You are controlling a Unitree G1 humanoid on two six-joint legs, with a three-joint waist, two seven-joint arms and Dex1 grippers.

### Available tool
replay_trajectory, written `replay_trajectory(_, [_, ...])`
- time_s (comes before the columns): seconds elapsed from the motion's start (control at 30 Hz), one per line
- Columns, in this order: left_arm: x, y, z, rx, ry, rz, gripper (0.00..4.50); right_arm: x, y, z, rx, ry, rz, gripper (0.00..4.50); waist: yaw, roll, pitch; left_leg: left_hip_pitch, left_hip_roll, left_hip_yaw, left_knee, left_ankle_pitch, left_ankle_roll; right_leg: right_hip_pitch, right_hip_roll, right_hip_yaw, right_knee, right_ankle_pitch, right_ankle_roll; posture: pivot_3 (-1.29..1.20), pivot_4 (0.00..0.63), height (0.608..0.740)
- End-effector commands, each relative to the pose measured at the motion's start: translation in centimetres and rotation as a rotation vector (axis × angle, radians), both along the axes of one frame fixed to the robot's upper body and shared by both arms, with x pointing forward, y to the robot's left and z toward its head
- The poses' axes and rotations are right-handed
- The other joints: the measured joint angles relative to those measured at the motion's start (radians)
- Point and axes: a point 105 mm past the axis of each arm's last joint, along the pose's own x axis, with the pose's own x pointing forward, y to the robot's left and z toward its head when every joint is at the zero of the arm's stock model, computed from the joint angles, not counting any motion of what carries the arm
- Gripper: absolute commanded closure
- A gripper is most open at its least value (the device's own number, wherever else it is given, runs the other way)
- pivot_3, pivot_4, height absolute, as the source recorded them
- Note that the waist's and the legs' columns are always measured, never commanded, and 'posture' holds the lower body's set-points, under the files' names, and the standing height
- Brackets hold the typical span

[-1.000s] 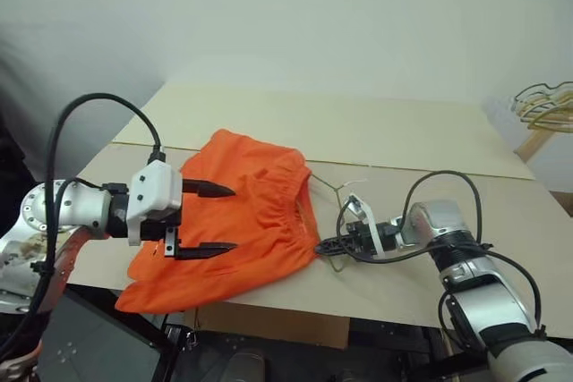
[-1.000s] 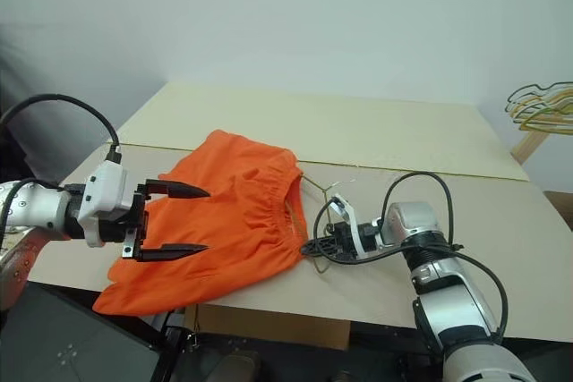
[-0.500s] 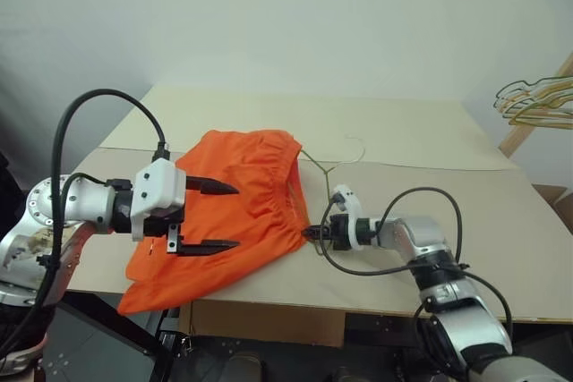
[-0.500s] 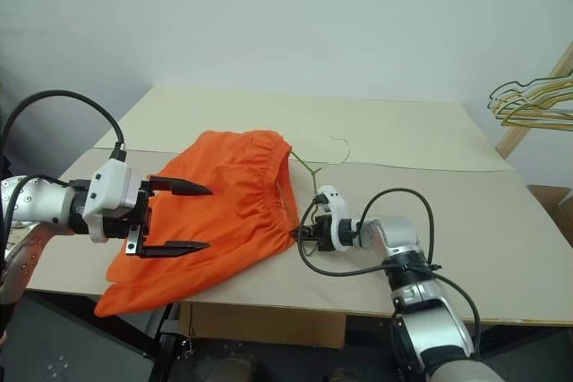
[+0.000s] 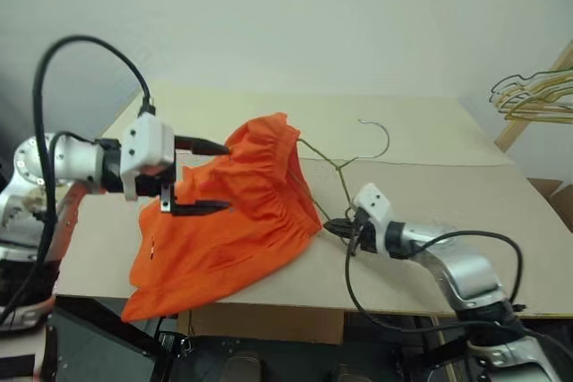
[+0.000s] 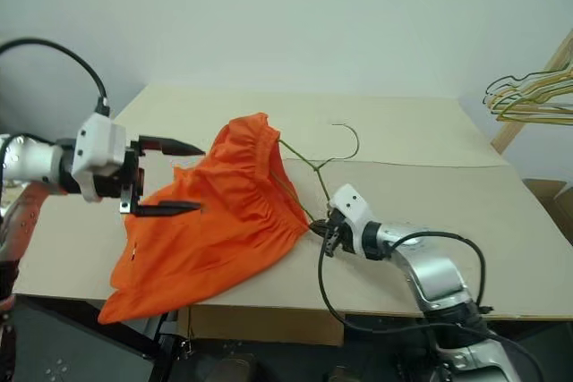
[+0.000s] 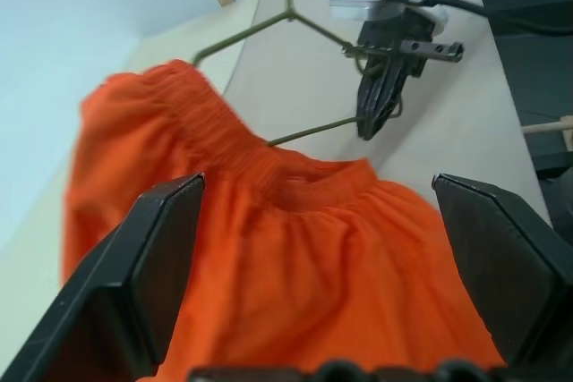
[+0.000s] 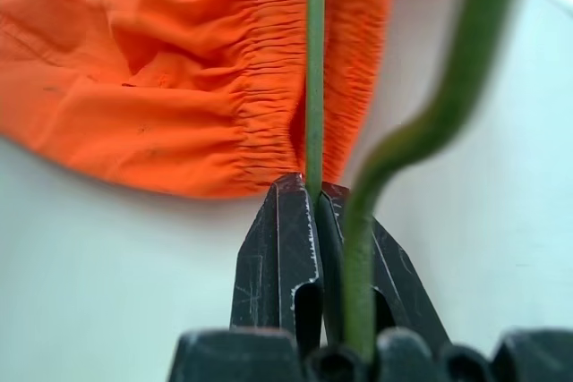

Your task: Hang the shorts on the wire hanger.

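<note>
two things matter for handling: the shorts (image 5: 235, 212) are soft, light and floppy, and the wire hanger (image 5: 345, 160) is thin, springy and apt to twist. the shorts lie partly on the tabletop (image 5: 430, 131), their gathered waistband raised into a peak by one hanger arm that runs inside it, while the legs trail over the near edge. the hanger's hook stands up beyond the shorts, and its lower corner sits at the right gripper (image 5: 333, 225), whose fingers are clenched on the wire, as the right wrist view shows with the wire pinched between the tips. the left gripper (image 5: 204, 176) hangs spread wide just beside the lifted fabric, one finger above and one at the cloth, grasping nothing.

the cloth will likely sag and slide along smooth wire unless the waistband is pulled across. the elastic waistband looks like the best place to pinch, since its bunched folds give bulk; the free side near the left fingers seems the part to take. the hanger probably swings about the single grip point, so a tug on the cloth should be gentle.
</note>
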Motion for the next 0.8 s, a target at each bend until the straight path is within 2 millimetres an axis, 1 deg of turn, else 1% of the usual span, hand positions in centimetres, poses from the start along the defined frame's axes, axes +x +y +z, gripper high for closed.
replay_trajectory(0.03, [0.7, 0.0, 2.2, 0.006, -0.070, -0.036, 0.08, -1.5, 0.3, 2.0, -0.066, -0.021, 0.138, 4.50, -0.008, 0.000, 0.000, 0.000, 0.000, 0.000, 0.000, 0.000, 0.000, 0.000, 0.000, 0.000, 0.000, 0.000, 0.000, 0.16, 0.000, 0.740])
replay_trajectory(0.13, [1.5, -0.4, 3.5, 0.028, -0.091, -0.088, 0.08, -2.3, 0.0, 2.1, -0.140, 0.043, 0.193, 4.50, -0.019, -0.001, 0.000, 0.000, -0.001, -0.001, 0.001, 0.000, 0.000, 0.001, 0.000, 0.000, 0.000, 0.000, 0.000, 0.14, 0.000, 0.740])
replay_trajectory(0.3, [2.8, -1.3, 3.6, 0.131, -0.089, -0.193, 0.08, -2.2, 0.3, 2.7, -0.177, 0.123, 0.204, 4.50, -0.046, -0.001, 0.000, 0.000, -0.001, -0.001, 0.001, 0.000, 0.000, 0.001, 0.000, 0.000, 0.000, 0.000, 0.000, 0.11, 0.000, 0.740])
replay_trajectory(0.4, [3.2, -1.9, 2.6, 0.220, -0.062, -0.243, 0.08, -2.0, 0.4, 3.2, -0.195, 0.134, 0.208, 4.50, -0.060, -0.001, 0.000, 0.000, -0.001, -0.001, 0.001, 0.000, 0.000, 0.000, 0.000, 0.001, 0.000, 0.000, 0.000, 0.10, 0.000, 0.740])
replay_trajectory(0.57, [4.7, -2.4, 0.6, 0.346, -0.028, -0.262, 0.08, -2.2, 0.3, 3.2, -0.258, 0.137, 0.228, 4.50, -0.070, -0.001, 0.000, -0.001, -0.001, -0.001, 0.002, 0.000, 0.001, 0.000, 0.000, 0.001, 0.000, 0.000, 0.000, 0.09, 0.000, 0.740])
replay_trajectory(0.67, [5.6, -2.7, 0.0, 0.401, -0.025, -0.268, 0.08, -2.2, 0.0, 3.0, -0.293, 0.139, 0.232, 4.50, -0.071, -0.001, 0.001, -0.001, -0.001, -0.001, 0.002, 0.000, 0.001, -0.001, 0.000, 0.002, 0.000, 0.000, 0.000, 0.08, 0.000, 0.740])
replay_trajectory(0.8, [5.8, -3.5, -0.7, 0.476, -0.005, -0.310, 0.08, -2.1, -0.3, 3.1, -0.331, 0.142, 0.223, 4.50, -0.075, -0.001, 0.001, -0.003, -0.001, 0.000, 0.003, -0.001, 0.002, -0.002, 0.000, 0.002, 0.000, 0.000, 0.001, 0.08, 0.000, 0.740])
